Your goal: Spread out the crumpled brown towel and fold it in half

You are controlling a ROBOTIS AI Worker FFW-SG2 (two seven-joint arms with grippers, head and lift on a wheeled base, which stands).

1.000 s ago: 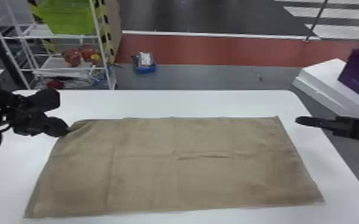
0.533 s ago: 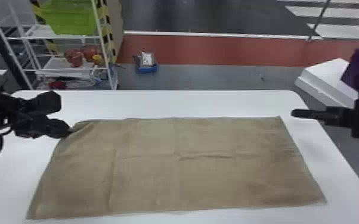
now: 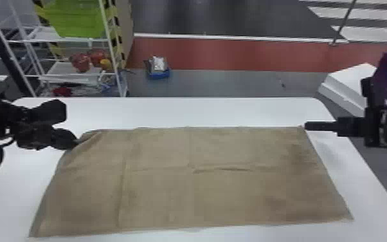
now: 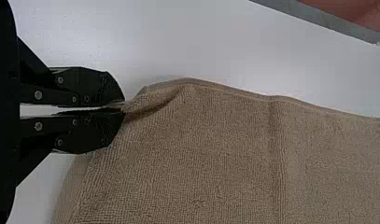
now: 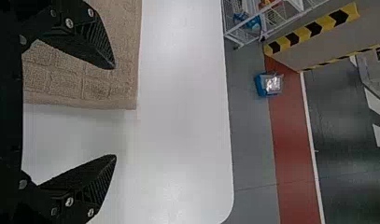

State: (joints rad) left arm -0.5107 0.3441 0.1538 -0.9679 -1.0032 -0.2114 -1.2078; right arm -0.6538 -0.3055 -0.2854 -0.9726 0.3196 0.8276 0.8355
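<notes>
The brown towel (image 3: 189,180) lies spread on the white table with small creases near its middle. At its far left corner, my left gripper (image 3: 76,143) is shut on the towel. In the left wrist view the left gripper (image 4: 123,107) pinches the edge of the towel (image 4: 215,158), raising a small fold. My right gripper (image 3: 306,126) is at the towel's far right corner. The right wrist view has the right gripper (image 5: 116,112) wide open, one finger over the towel (image 5: 124,70) and the other over bare table, with the corner between them.
White table (image 3: 183,111) surrounds the towel, its far edge beyond it. On the floor behind are a white rack (image 3: 74,75) with a green bin (image 3: 77,19), a small blue box (image 3: 158,74) and, at right, a white block (image 3: 347,83).
My right gripper has moved left, up to the towel's far right corner. The left gripper keeps its hold, and the towel has not visibly moved on the table.
</notes>
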